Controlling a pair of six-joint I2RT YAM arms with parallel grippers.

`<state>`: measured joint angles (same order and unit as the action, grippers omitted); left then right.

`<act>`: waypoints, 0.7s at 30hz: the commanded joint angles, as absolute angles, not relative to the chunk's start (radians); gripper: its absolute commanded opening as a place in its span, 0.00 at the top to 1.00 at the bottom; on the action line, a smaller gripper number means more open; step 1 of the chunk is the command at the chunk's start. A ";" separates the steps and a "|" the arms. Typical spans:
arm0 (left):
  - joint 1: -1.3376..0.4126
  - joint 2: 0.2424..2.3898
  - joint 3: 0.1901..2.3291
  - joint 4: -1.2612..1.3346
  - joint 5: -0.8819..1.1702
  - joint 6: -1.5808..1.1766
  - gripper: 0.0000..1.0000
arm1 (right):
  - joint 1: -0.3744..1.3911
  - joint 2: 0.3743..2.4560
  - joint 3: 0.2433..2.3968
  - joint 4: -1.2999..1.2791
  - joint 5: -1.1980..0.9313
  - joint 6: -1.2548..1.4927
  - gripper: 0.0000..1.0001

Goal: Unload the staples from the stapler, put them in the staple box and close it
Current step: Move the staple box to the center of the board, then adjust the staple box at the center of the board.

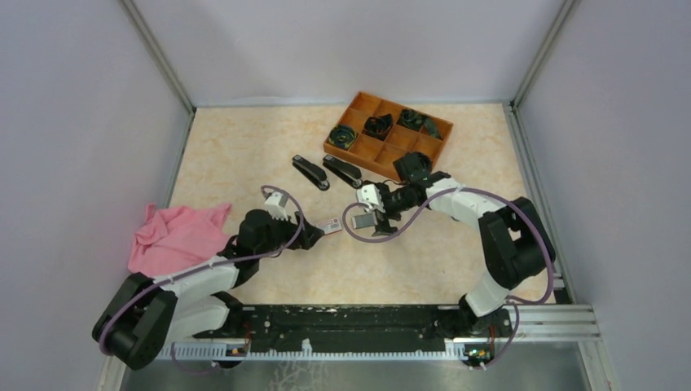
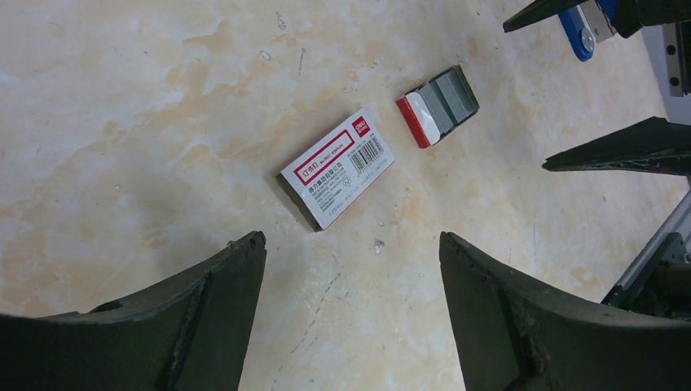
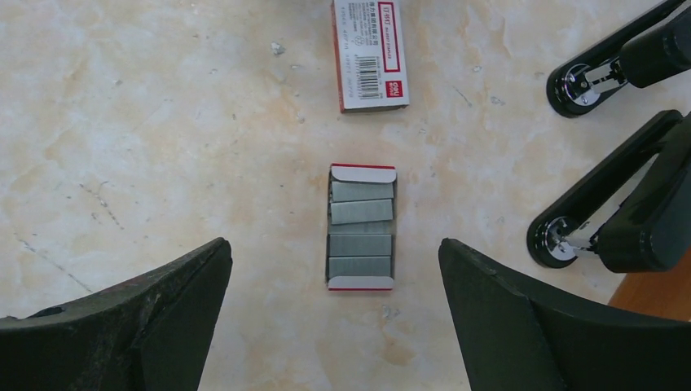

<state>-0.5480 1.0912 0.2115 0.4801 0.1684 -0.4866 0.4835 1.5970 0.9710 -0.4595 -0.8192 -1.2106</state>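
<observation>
At the near edge, the two arms rise from a black rail point(image 1: 350, 322) bolted to the beige marbled surface point(image 1: 244, 155). Left of them lies a crumpled pink cloth point(image 1: 175, 236), close beside the left arm.

The left end effector point(image 2: 352, 238) hangs over the middle of the surface with its dark fingers point(image 2: 208, 314) spread wide and nothing between them. Just beyond its tips lies a small white-and-red cardboard box with a barcode point(image 2: 336, 169), flat on the surface and touched by neither finger.

Just right of that box, and apart from it, sits a shallow open cardboard tray with red-edged ends point(image 3: 362, 283). The staples point(image 3: 361, 213) lie in this tray as short silvery-grey ridged blocks packed side by side (several blocks, though I cannot count them surely). The right end effector point(image 3: 332, 248) hovers above the tray, its fingers point(image 3: 521, 326) also spread wide, one to each side and clear of the cardboard.

Farther off lie two black staplers point(image 1: 310, 173), side by side and slanted alike; whether any staples sit inside them I cannot tell. Just beyond the right one, at the far right, stands an orange-brown wooden tray with compartments point(image 1: 358, 104), several holding dark coiled items.
</observation>
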 commanded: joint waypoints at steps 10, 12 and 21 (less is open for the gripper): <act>-0.507 1.255 0.306 0.483 0.247 -0.544 0.27 | 0.523 1.700 1.053 -0.427 -0.775 -1.258 0.03; -0.506 1.278 0.321 0.472 0.247 -0.542 0.30 | 0.523 1.721 1.072 -0.436 -0.773 -1.263 0.04; -0.492 1.352 0.380 0.396 0.230 -0.512 0.33 | 0.542 1.772 1.126 -0.434 -0.801 -1.265 0.08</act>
<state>-0.5007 1.3254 0.3325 0.4416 0.2279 -0.5274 0.5163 1.7573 1.0702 -0.4515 -0.7620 -1.2476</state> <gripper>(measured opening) 0.686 0.931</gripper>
